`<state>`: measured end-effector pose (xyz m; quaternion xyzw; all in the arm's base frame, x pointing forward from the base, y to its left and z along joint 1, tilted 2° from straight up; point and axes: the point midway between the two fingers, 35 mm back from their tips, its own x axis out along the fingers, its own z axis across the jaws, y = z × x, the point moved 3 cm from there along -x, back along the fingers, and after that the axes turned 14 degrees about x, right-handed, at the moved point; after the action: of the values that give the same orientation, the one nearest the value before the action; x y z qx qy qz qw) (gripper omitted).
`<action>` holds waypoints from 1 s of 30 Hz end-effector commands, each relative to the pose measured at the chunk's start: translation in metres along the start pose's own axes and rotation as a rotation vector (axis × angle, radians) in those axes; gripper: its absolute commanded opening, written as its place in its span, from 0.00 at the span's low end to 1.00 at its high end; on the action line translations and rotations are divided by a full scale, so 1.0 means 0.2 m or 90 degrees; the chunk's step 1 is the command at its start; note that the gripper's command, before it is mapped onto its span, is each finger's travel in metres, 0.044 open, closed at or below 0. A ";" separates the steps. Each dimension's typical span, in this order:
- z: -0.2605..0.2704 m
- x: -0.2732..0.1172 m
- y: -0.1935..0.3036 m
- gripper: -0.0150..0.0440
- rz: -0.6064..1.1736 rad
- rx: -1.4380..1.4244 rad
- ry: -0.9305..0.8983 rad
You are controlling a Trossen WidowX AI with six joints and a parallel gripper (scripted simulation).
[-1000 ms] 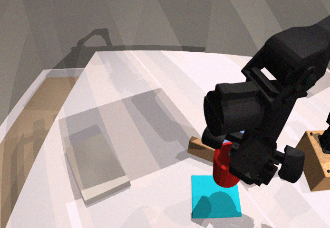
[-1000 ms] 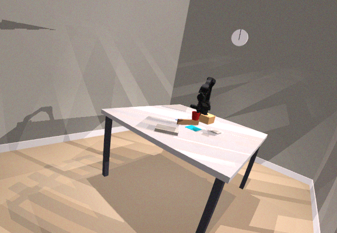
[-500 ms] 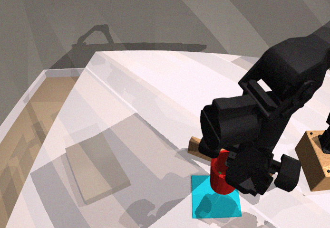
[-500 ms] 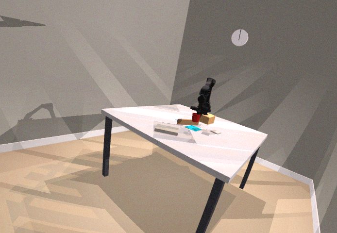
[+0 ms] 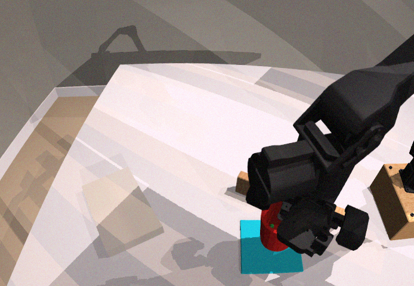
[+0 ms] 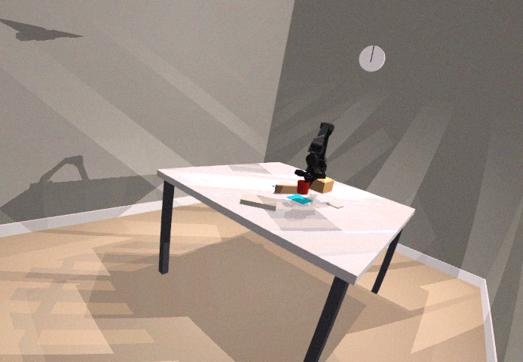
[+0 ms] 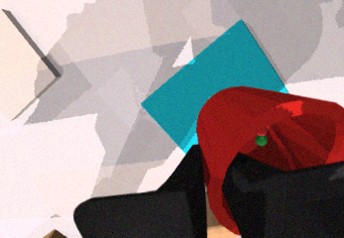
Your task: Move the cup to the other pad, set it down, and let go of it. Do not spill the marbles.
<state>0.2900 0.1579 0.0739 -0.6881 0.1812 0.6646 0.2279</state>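
The white counter (image 5: 187, 111) is seen carrying everything in the scene, with the black arm (image 5: 360, 111) reaching over it from the right. The arm's base is mounted on a wooden block (image 5: 403, 208) at the right edge of the top view. A pale beige slab (image 5: 119, 208) is laid well to the left, apart from the other things. A cyan pad (image 5: 265, 259) is set near the front of the counter, and part of a wooden bar (image 5: 241, 183) is visible behind it, mostly hidden by the arm. The red cup (image 5: 269, 232) is held over the pad's middle, toward the back; whether it touches the pad cannot be told. The tool (image 7: 219, 198) is clenched on the cup's wall, one finger (image 7: 279, 193) inside the rim and one outside. A green marble (image 7: 261, 140) is seen inside the cup.
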 end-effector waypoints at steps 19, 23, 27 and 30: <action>0.00 0.15 0.01 0.25 0.001 0.000 -0.001; 0.00 0.15 0.01 0.25 0.001 0.000 -0.001; 0.00 0.15 0.01 0.25 0.001 0.000 -0.001; 0.00 0.15 0.01 0.34 0.001 0.000 -0.001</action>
<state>0.2903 0.1593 0.0436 -0.6876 0.1816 0.6652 0.2274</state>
